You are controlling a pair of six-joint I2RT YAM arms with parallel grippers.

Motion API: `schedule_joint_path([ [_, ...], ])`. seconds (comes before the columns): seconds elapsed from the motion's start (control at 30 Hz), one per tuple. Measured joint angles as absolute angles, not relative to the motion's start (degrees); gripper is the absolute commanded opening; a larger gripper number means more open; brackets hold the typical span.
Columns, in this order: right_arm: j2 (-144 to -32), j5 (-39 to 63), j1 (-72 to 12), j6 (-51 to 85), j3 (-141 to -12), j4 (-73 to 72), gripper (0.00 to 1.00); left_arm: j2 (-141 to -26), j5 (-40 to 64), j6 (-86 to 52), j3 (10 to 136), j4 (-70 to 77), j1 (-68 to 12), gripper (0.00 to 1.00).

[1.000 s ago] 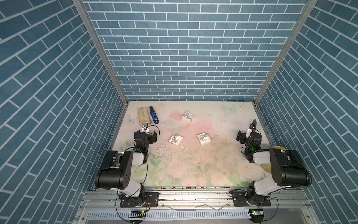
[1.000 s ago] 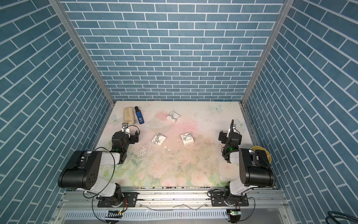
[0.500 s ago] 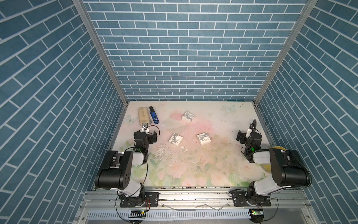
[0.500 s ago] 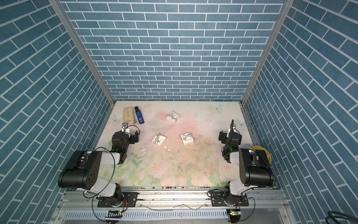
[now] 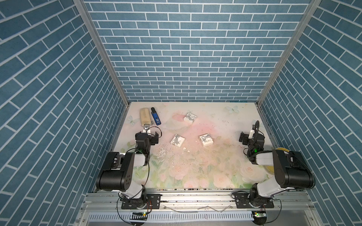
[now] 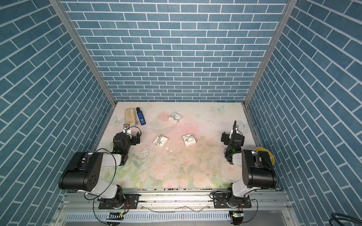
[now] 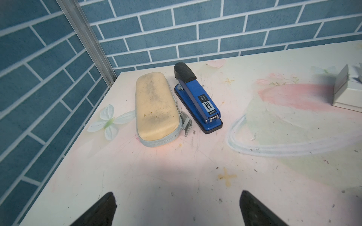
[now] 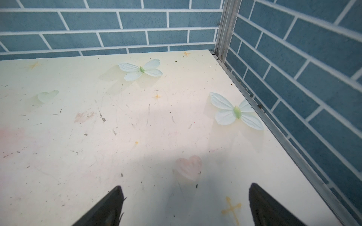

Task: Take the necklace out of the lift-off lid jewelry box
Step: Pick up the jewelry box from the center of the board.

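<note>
Nothing has stirred: the left pincer (image 5: pixel 147 135) and right pincer (image 5: pixel 252 137) stay parked, spread wide and empty, so the work hasn't begun. Mid-worktop (image 5: pixel 215 121) sit a jewelry box (image 5: pixel 177 140) and a second jewelry box (image 5: pixel 206 140), with a third jewelry box (image 5: pixel 190 118) farther back. All lids are on and the necklace is unseen, presumably inside one. The pouch (image 5: pixel 145 116) and stapler (image 5: pixel 155 116) lie beyond, obstructing nothing.

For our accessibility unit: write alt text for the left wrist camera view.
A worn beige zip case and a blue stapler lie side by side near the corner of a floral table, blue brick walls behind. The left gripper is open and empty, short of them. Part of a white box shows at the frame's edge.
</note>
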State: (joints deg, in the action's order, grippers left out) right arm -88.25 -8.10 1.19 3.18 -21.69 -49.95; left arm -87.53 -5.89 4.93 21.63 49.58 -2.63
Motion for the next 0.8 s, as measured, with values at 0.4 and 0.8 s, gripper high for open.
schedule_joint_path([
  [0.4, -88.25, -7.9, 1.19, 3.18, -21.69, -49.95, 0.99, -87.53, -6.37, 4.89, 21.61, 49.82, -2.68, 1.0],
  [0.8, -79.53, -5.93, 1.17, 4.14, -31.11, -29.78, 0.92, -69.47, -19.16, 1.54, 21.87, 38.04, -7.16, 0.99],
])
